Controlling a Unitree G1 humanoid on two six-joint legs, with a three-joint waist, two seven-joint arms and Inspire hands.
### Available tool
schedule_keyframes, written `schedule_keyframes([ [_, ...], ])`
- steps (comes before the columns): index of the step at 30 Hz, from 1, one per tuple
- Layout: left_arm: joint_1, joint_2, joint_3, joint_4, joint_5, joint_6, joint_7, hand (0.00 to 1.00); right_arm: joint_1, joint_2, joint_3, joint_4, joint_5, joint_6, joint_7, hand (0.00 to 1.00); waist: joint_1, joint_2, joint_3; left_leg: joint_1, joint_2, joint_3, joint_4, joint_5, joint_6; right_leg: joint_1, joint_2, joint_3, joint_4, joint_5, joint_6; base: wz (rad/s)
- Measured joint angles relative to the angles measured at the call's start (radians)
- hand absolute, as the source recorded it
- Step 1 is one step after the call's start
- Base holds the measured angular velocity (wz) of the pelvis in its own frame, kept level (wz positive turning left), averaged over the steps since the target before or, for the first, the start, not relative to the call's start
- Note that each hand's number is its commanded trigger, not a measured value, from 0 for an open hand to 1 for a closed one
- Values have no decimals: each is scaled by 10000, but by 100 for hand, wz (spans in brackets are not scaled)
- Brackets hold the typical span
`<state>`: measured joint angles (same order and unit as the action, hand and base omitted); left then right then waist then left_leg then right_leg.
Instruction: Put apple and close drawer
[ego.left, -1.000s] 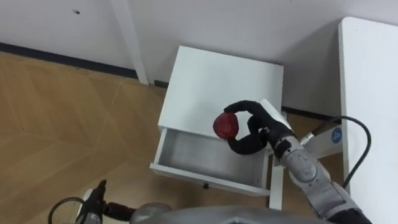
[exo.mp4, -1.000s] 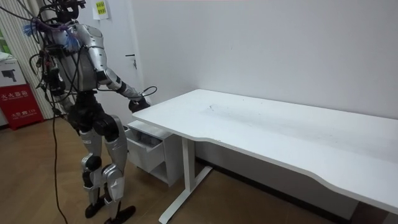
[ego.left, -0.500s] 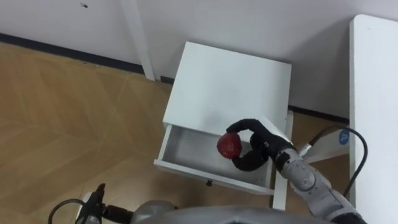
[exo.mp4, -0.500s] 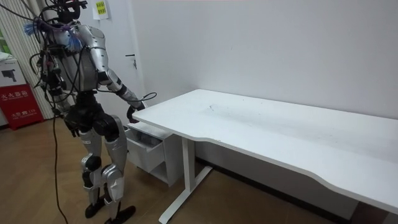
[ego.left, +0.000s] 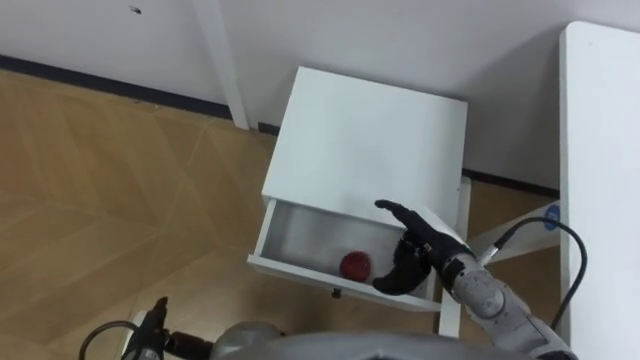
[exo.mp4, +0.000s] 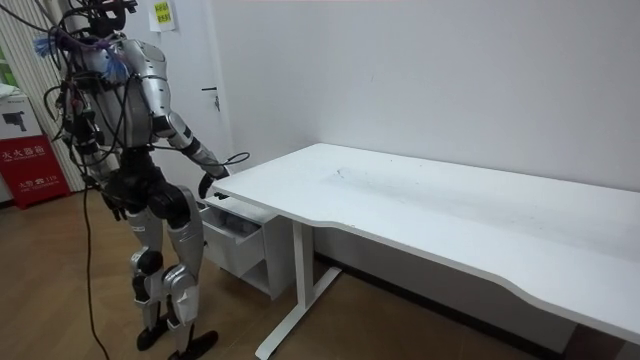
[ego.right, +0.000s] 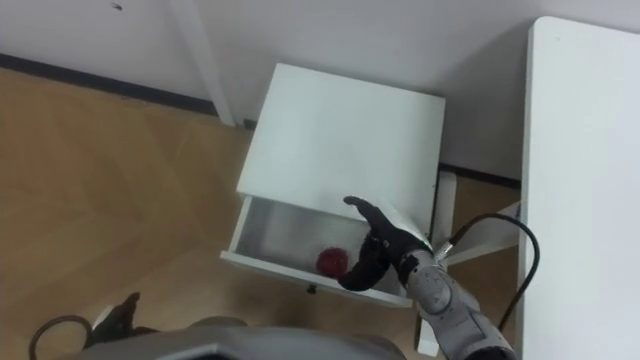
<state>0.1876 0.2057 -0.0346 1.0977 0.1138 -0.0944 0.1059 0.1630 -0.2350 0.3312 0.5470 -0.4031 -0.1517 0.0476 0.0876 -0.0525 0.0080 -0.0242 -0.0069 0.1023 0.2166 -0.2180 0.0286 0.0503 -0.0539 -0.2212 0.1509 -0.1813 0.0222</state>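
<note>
A red apple (ego.left: 355, 264) lies inside the open drawer (ego.left: 300, 235) of the small white cabinet (ego.left: 370, 140), near the drawer's front panel. My right hand (ego.left: 410, 256) hovers just to the right of the apple, over the drawer's right end. It is open, with fingers spread, and holds nothing. The right eye view shows the same apple (ego.right: 332, 262) and right hand (ego.right: 376, 250). My left hand (ego.left: 152, 322) is a dark shape low at the lower left. In the room view I stand in front of the cabinet with my right hand (exo.mp4: 207, 183) stretched over the drawer (exo.mp4: 232, 226).
A white desk (ego.left: 600, 150) runs along the right side, with its leg (ego.left: 500, 236) close to the cabinet's right side. The wall stands behind the cabinet. Wooden floor (ego.left: 100, 190) lies open to the left.
My right hand lowered into the drawer and let go of the apple, which now lies on the drawer's bottom. The fingers went from curled round it to spread.
</note>
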Motion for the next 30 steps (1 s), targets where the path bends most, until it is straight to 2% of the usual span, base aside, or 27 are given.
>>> schedule_keyframes([
  [13, 12, -34, -8, 8, -20, 12, -10, 0, 185, 47, -60, 706, 283, 3, 104, 0, -14, -24, -36, -19, 0, -2, 146, -1, 4, 57, -11, 7, 44, 0, 0, 0],
  [15, -39, -41, -6, -7, -73, 11, -15, 0, 186, 52, -173, 1025, 781, -3, 81, 0, -35, -18, -37, -10, 1, -1, 142, -2, 7, 39, -17, 16, 58, 0, 0, 0],
  [18, 32, -79, 41, 13, -249, -20, -18, 0, 248, 166, -983, 1708, 1407, -39, -195, 0, -119, 43, -21, -10, 6, 48, 233, -17, 31, -29, -82, -28, 361, -16, 25, 0],
  [19, 1, -132, 144, -1, -239, -21, -18, 0, 239, 190, -1396, 2054, 1665, 4, -327, 0, -208, 107, -32, -47, 5, 85, 378, -63, 96, -236, -205, -10, 842, -83, 125, 0],
  [20, 18, -200, 301, 34, -237, -32, -24, 0, 307, 198, -1869, 2313, 2001, 5, -539, 0, -302, 227, -30, -78, -14, 144, 397, -102, 163, -727, -362, 22, 1888, -213, 272, 0],
  [21, -27, -235, 444, 236, -221, -78, -24, 0, 412, 184, -2419, 2498, 2258, -13, -819, 0, -390, 322, -13, -79, -90, 225, 402, -157, 279, -1553, -603, 42, 3697, -264, 350, 0],
  [22, -60, -225, 537, 316, -237, -87, -21, 0, 447, 172, -2612, 2648, 2456, -32, -982, 0, -466, 306, -14, -61, -185, 316, 458, -191, 364, -2068, -834, 134, 4792, -207, 320, 15],
  [23, -67, -183, 730, 494, -207, -103, -6, 0, 596, 119, -2921, 2854, 2720, -42, -1284, 0, -611, 258, -26, -65, -428, 398, 828, -309, 585, -3063, -1278, 485, 6725, 343, 313, 15],
  [24, -82, -193, 755, 695, -52, -112, 10, 0, 685, 4, -3220, 3208, 2824, -120, -1540, 0, -656, 455, -39, -111, -349, 413, 1310, -532, 772, -4048, -1340, 933, 8191, 1706, 364, 0],
  [25, -48, -183, 757, 782, 48, -146, 10, 0, 624, -65, -3269, 3455, 2809, -123, -1654, 0, -604, 603, -104, -171, -299, 478, 1459, -584, 848, -4554, -1322, 1145, 8726, 2533, 403, -28],
  [26, -119, -89, 843, 965, 133, -161, 14, 0, 446, -102, -3462, 3892, 2846, -177, -1742, 0, -653, 805, -86, -252, -236, 594, 1757, -721, 1013, -5450, -1282, 1461, 10180, 3261, 215, -21],
  [27, -99, 37, 903, 1155, 92, -99, 38, 0, 450, -118, -3527, 4108, 3001, -238, -1790, 0, -794, 872, -12, -414, -239, 552, 2067, -818, 1140, -6280, -1307, 1568, 12331, 2476, 165, 0],
  [28, -53, 84, 897, 1134, 60, -47, 45, 0, 428, -139, -3507, 4235, 3160, -232, -1781, 0, -842, 910, 11, -499, -218, 501, 2148, -842, 1170, -6526, -1279, 1557, 13083, 2106, 153, 32],
  [29, 1, 83, 899, 1013, 59, 74, 59, 0, 587, -171, -3505, 4361, 3552, -187, -1795, 0, -939, 1083, 9, -532, -170, 402, 2166, -894, 1214, -6645, -1189, 1424, 13593, 1659, 171, 32],
  [30, -26, 81, 897, 947, 65, 110, 59, 0, 633, -170, -3506, 4461, 3716, -146, -1793, 0, -1009, 1126, 40, -543, -163, 382, 2179, -916, 1252, -6566, -1183, 1357, 13417, 1502, 195, 32],
])
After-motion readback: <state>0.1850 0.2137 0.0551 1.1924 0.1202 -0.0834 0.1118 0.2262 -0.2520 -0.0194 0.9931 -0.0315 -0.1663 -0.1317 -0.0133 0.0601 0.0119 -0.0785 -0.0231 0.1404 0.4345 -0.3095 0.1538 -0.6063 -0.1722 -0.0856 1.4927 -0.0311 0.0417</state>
